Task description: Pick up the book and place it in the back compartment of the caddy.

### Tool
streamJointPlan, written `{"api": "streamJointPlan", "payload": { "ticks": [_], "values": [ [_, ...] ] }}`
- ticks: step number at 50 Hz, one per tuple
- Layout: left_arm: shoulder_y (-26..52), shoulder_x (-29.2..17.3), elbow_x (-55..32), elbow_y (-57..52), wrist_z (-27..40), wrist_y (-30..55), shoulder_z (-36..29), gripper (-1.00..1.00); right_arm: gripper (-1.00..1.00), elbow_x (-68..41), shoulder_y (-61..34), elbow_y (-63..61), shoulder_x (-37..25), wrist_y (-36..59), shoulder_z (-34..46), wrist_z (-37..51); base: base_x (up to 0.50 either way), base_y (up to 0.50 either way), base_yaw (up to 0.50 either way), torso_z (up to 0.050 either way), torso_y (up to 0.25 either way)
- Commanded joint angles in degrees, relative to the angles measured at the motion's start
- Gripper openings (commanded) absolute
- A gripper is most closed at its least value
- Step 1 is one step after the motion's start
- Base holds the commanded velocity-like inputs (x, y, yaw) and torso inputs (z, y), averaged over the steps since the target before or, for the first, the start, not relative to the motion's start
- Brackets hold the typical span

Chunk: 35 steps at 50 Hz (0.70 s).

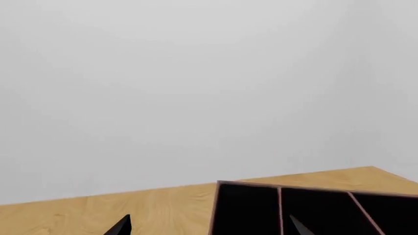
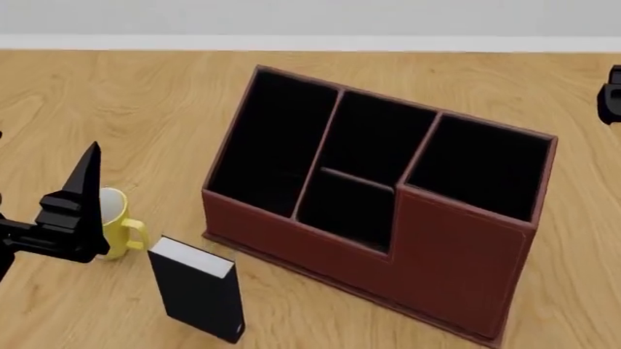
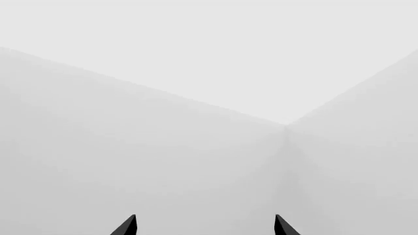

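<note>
The book [image 2: 199, 291] is a thick black hardcover with white page edges, standing upright on the wooden table [image 2: 116, 102], in front of the caddy's left end. The caddy [image 2: 456, 273] is large, red-brown and black-lined. Its middle column is split by a low divider, and the shorter half [image 2: 345, 209] is empty. My left gripper [image 1: 210, 228] is open and empty, raised to the left of the book and partly hiding the mug; one of its fingers [image 2: 89, 171] points up. The caddy's rim [image 1: 313, 188] shows past it. My right gripper [image 3: 204, 227] is open, empty and faces bare walls.
A yellow-and-white mug [image 2: 116, 222] stands just left of the book, partly behind my left gripper. A dark part of my right arm [image 2: 611, 94] shows at the right edge, beyond the caddy. A white skirting board runs along the far side.
</note>
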<state>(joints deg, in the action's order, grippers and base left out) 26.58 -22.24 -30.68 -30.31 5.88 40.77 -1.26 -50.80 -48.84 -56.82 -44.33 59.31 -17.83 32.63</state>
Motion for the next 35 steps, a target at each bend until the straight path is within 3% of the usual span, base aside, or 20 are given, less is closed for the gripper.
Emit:
{"api": "streamJointPlan", "payload": {
  "ticks": [1,35],
  "values": [
    [0.05,-0.16,-0.2,-0.05,0.07,-0.1,-0.23,1.0,1.0,-0.75,0.09,0.15,-0.59,-0.49,-0.03,0.63,0.34,0.0,0.0,0.0,0.0],
    [-0.24,-0.83,-0.67,-0.51,0.15,-1.09,-0.41,1.0,1.0,-1.38,1.74,0.59,-1.7,-2.78,-0.04,1.54,0.34,0.0,0.0,0.0,0.001]
  ]
}}
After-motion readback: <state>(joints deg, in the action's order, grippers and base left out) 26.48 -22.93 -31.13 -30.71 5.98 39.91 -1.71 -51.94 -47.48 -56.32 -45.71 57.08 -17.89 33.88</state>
